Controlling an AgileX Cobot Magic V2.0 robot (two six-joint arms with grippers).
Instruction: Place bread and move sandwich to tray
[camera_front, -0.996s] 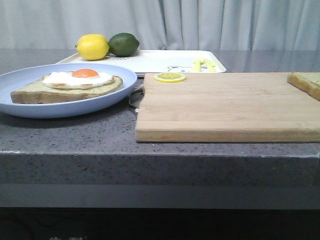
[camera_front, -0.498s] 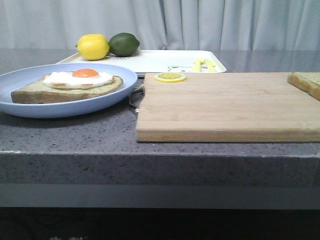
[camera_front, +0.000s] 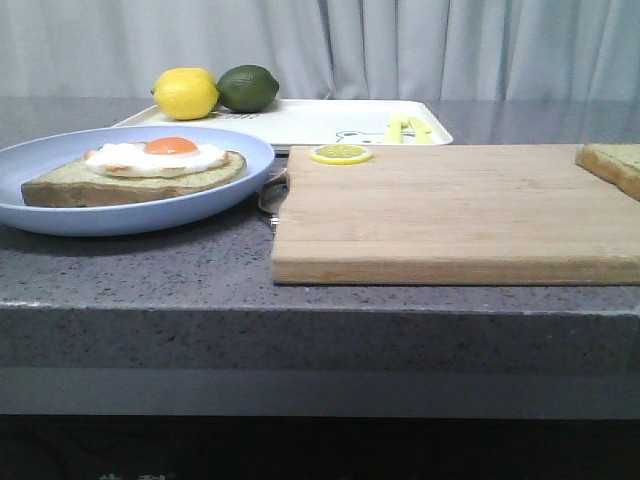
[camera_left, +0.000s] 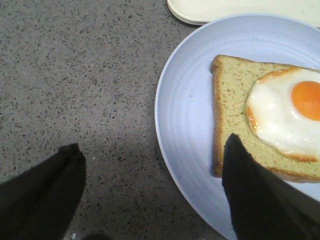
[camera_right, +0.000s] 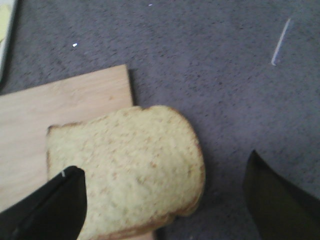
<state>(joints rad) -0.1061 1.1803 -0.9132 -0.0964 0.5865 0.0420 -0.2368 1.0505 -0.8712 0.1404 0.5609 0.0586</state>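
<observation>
On the grey speckled worktop (camera_front: 150, 270), the egg-topped sandwich (camera_front: 135, 172) sits on its blue plate (camera_front: 60, 215) under the released left hand (camera_left: 152, 187), while the bread (camera_right: 127, 172) overhangs the bamboo cutting board's (camera_front: 450, 215) corner beneath the released right hand (camera_right: 165, 200), and the white tray (camera_front: 320, 122) lies behind.

Bread (camera_right: 135, 165): pale, speckled slice with a brown crust, lying flat at the corner of the cutting board (camera_right: 55, 110), its rounded end overhanging the board's edge above the surface (camera_right: 215, 60).
Right tool (camera_right: 162, 200): two dark fingers spread wide, one over the slice's near corner, the other out above the bare surface.
Surface: dark grey, speckled.
Contact with bread: cannot tell.
</observation>
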